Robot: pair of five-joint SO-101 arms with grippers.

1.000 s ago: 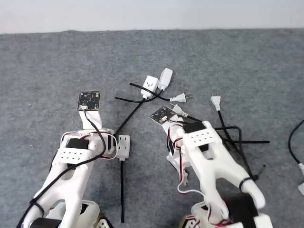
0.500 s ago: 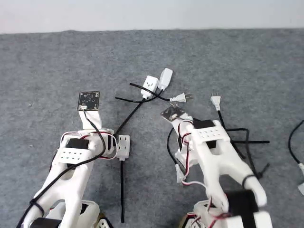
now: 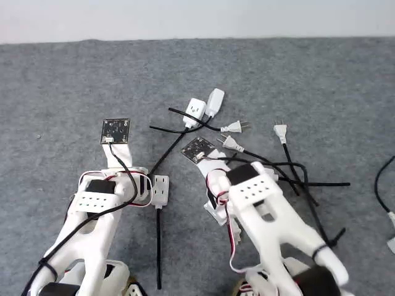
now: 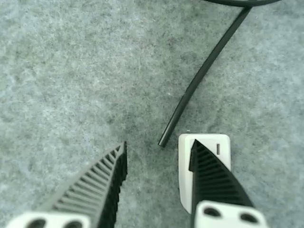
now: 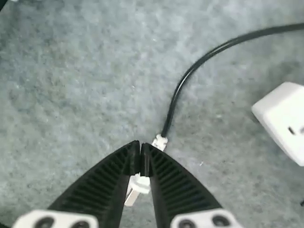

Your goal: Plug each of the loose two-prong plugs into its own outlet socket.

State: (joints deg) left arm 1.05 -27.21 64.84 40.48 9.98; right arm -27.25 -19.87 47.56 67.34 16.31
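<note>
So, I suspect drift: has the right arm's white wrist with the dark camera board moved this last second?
Yes. The board swung left, away from the still white two-prong plug, toward the white outlet block.

You have a grey carpeted tabletop (image 3: 74, 80) to work on. Take the twin white outlet blocks (image 3: 196, 113) as your marker. Just right of them lies one loose plug (image 3: 232, 127), with a second plug (image 3: 281, 131) farther right and a third plug (image 3: 228, 143) nearer the arms. Black cords (image 3: 296, 176) tangle on the near side of those. A single outlet strip (image 3: 160, 191) lies to the blocks' near left, its cord (image 3: 158, 246) running back toward the arm bases.
</note>
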